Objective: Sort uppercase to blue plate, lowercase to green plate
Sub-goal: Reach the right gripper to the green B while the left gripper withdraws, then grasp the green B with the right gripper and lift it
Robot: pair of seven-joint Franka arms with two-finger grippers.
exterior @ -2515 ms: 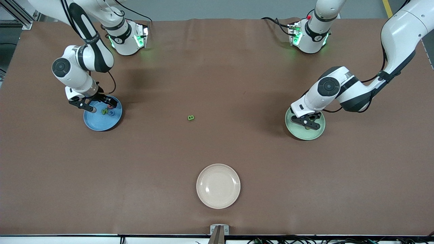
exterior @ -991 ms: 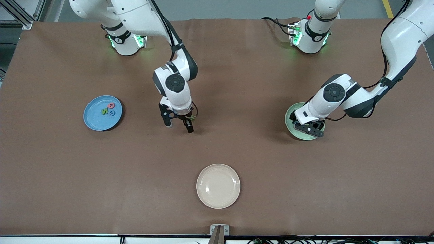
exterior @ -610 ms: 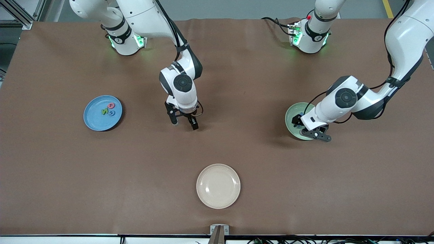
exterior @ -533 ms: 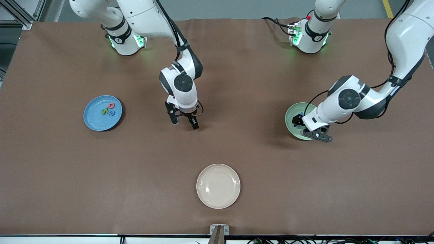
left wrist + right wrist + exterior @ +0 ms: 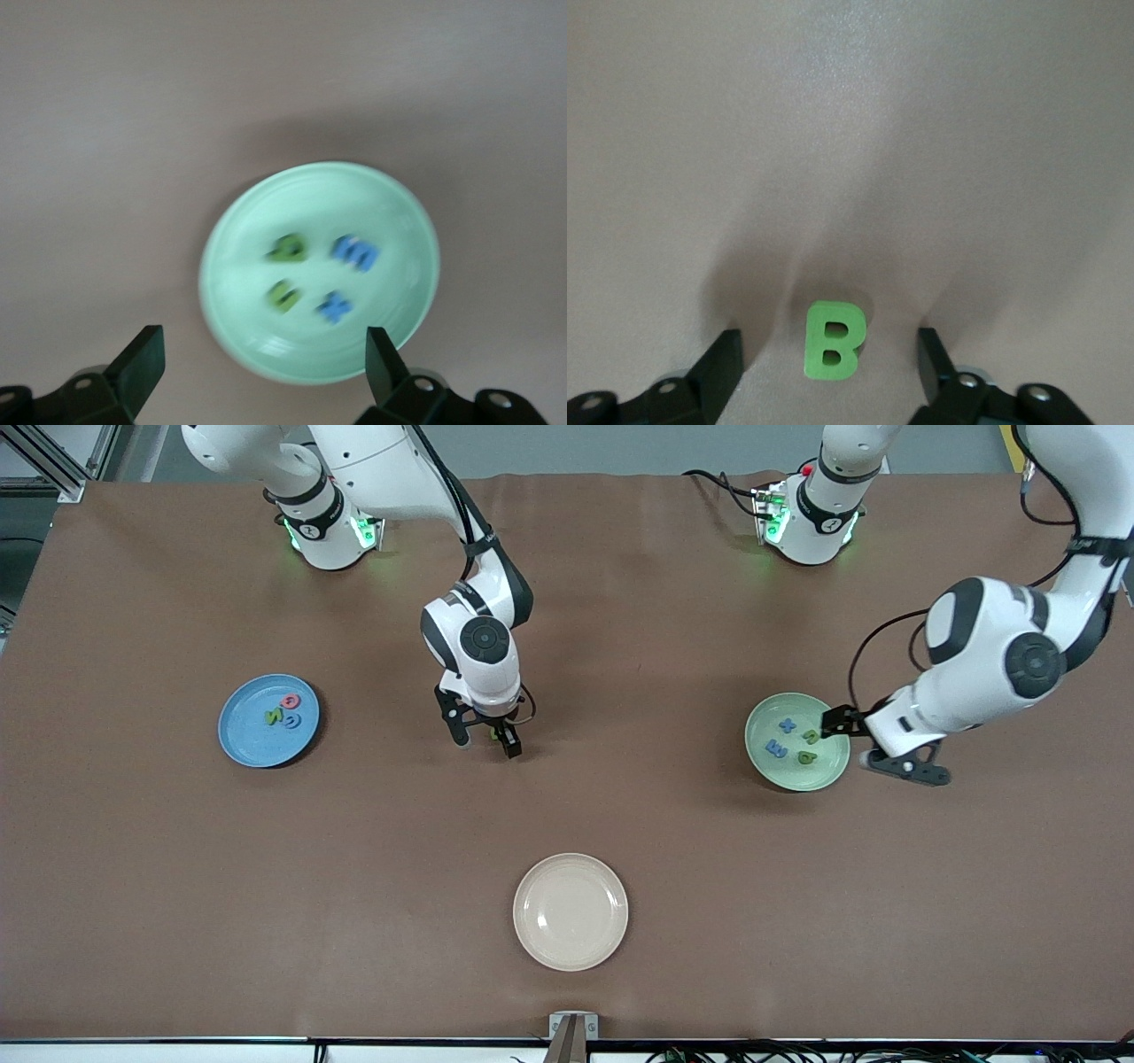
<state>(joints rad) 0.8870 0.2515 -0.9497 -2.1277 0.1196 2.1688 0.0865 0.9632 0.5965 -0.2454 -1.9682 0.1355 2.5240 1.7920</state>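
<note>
The green B (image 5: 831, 341) lies flat on the brown table between the open fingers of my right gripper (image 5: 829, 356), near the table's middle (image 5: 485, 741); the fingers stand apart from it. The blue plate (image 5: 248, 740) holds the red-pink Q (image 5: 290, 701), green N (image 5: 274, 715) and blue C (image 5: 293, 719). The green plate (image 5: 797, 775) holds the blue x (image 5: 787, 725), blue m (image 5: 777, 749) and two green lowercase letters (image 5: 811, 736). My left gripper (image 5: 873, 746) is open and empty, raised over the plate's edge at the left arm's end. The left wrist view shows this plate (image 5: 239, 266) whole.
A cream plate (image 5: 570, 911) sits nearer to the front camera than the B, near the table's front edge. Both arm bases stand along the table's back edge. Brown tabletop lies between the three plates.
My right gripper left the blue plate, crossed to the B and came down around it. My left gripper drew off the green plate toward the left arm's end, uncovering the letters.
</note>
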